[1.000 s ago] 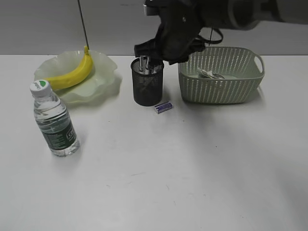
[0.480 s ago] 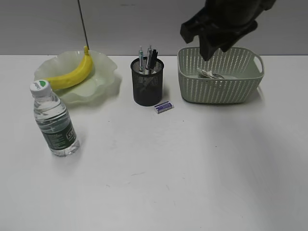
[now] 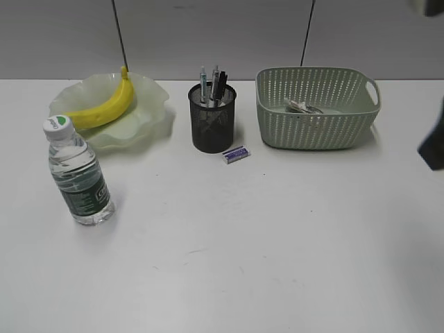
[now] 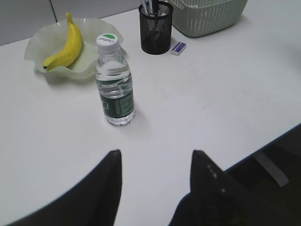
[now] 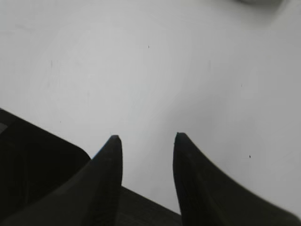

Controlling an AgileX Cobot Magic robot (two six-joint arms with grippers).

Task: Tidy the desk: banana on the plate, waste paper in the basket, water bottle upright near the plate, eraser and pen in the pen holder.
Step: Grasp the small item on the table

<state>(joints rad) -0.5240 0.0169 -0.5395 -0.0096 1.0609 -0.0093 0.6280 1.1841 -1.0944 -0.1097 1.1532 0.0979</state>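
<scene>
The banana [image 3: 107, 104] lies in the pale green plate [image 3: 149, 118] at the back left. In front of the plate the water bottle [image 3: 78, 177] stands upright. The black mesh pen holder [image 3: 212, 121] holds several pens [image 3: 214, 83]. A small purple-wrapped eraser [image 3: 236, 153] lies on the desk [image 3: 277, 236] just right of the holder's foot. Waste paper [image 3: 302, 106] sits inside the green basket [image 3: 316, 128]. My left gripper [image 4: 155, 153] hangs open and empty near the desk's front edge, well short of the bottle [image 4: 114, 87]. My right gripper [image 5: 146, 137] is open over bare desk, holding nothing.
A dark blurred piece of my right arm [image 3: 433, 142] shows at the right edge of the exterior view, right of the basket. Bare desk runs under my right gripper. In the left wrist view the desk's edge [image 4: 277, 136] drops off at the right.
My right arm has swung away from above the pen holder, past the basket, to the far right edge. The pens in the holder now show uncovered.
</scene>
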